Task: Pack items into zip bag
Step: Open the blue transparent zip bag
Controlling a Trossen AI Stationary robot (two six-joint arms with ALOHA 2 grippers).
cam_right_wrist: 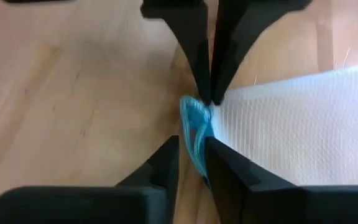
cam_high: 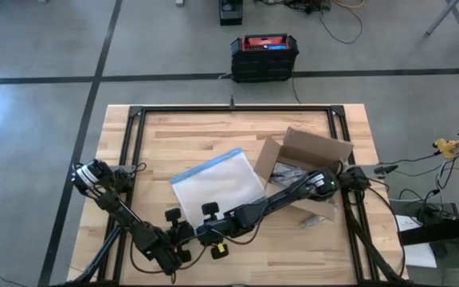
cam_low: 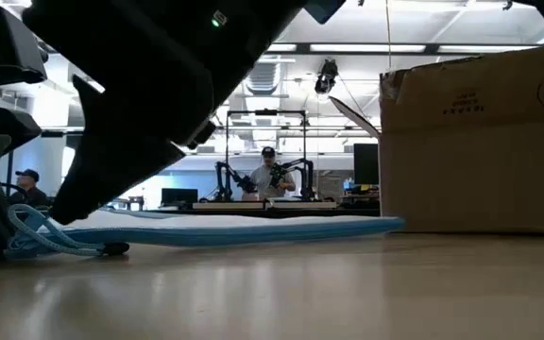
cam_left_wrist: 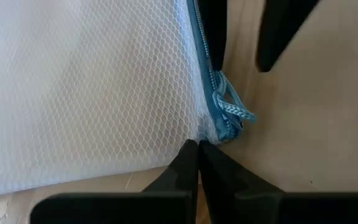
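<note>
While the zip bag (cam_high: 217, 185) lies flat on the wooden table (cam_high: 182, 135), beside the open cardboard box (cam_high: 305, 163), both grippers are gathered at the bag's near corner, where the blue zip strip (cam_left_wrist: 205, 74) ends in a looped blue pull cord (cam_right_wrist: 194, 134). The left gripper (cam_left_wrist: 197, 148) is seen fully closed, its fingertips pinched on the corner of the mesh-patterned bag just beside the zip end. The right gripper (cam_right_wrist: 191, 155) is positioned at the same corner from the opposite side, its fingers set narrowly apart with the blue cord between them; whether the cord is actually clamped cannot be told.

The step in hand is judged to be the opening of the zip: one corner is anchored while the pull is taken up. No items have been loaded, as far as can be seen; small pieces inside the box are too indistinct to be identified. For the next move, a firm hold on the cord is required, followed by a straight draw along the strip while the anchoring pinch is maintained.

Beyond the table, a grey floor with dark tape lines and a black-and-red case (cam_high: 264, 56) is visible. Seen from table height, a workshop is shown, with a person (cam_low: 270, 175) at a distant rig.
</note>
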